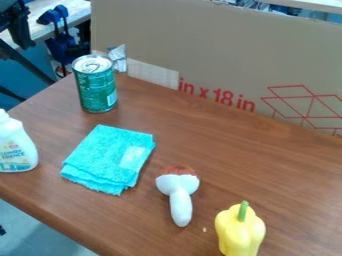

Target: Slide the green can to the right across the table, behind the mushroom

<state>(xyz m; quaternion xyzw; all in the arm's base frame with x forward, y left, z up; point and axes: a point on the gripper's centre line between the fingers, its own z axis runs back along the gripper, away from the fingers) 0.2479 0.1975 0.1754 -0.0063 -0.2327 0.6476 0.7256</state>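
Your toy mushroom point(178, 192) lies lengthwise 12-to-6, stem towards 6; cloth point(107, 157) at its 10. Pincer's state: you can't tell.

Neither the arm nor its hand is seen in the view.

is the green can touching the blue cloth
Apart: the camera view shows a strip of brown tabletop between the base of the green can and the blue cloth.
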